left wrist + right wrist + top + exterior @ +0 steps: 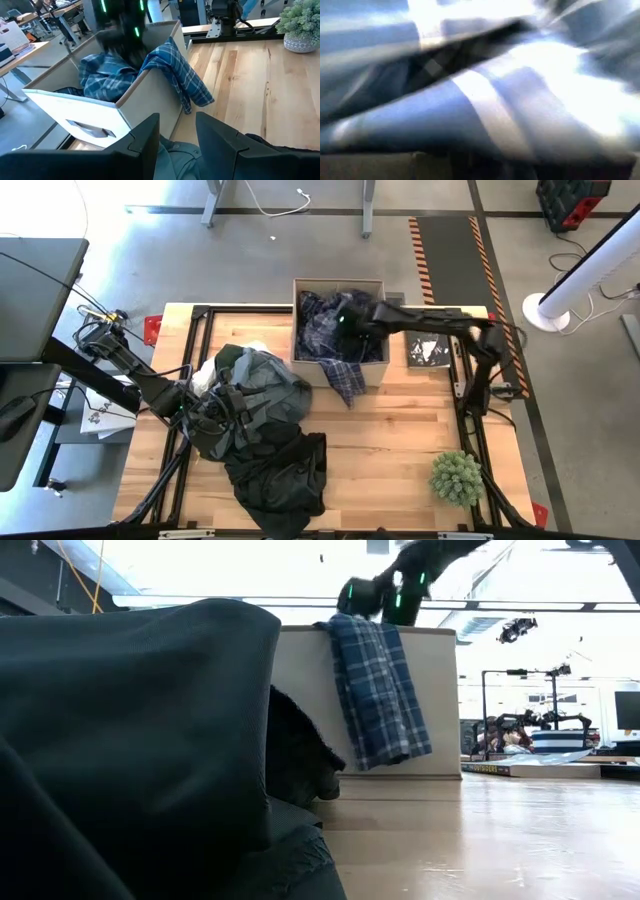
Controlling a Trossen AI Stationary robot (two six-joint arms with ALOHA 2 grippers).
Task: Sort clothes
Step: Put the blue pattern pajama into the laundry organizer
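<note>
A tan cardboard box (372, 370) stands at the table's far middle. The navy-and-white plaid shirt (325, 330) lies in it, and one part hangs over the near wall (378, 690). My right gripper (347, 316) is over the shirt inside the box, and its wrist view is filled with plaid cloth (485, 115). At the left lies a pile: a grey-green garment (262, 385) on top, a black one (285, 475) nearer, and a white one (203, 376) at the left. My left gripper (176, 135) is part open over the grey-green garment (177, 155). My left gripper's fingers (142, 142) stand apart over the grey-green garment, level and pointing toward the box. I cannot tell whether they touch the cloth.
A black book (430, 352) lies to the right of the box. A green potted plant (457, 477) stands at the near right. Bare wood (390, 450) lies between the pile and the plant. Dark arm frames run along both side edges.
</note>
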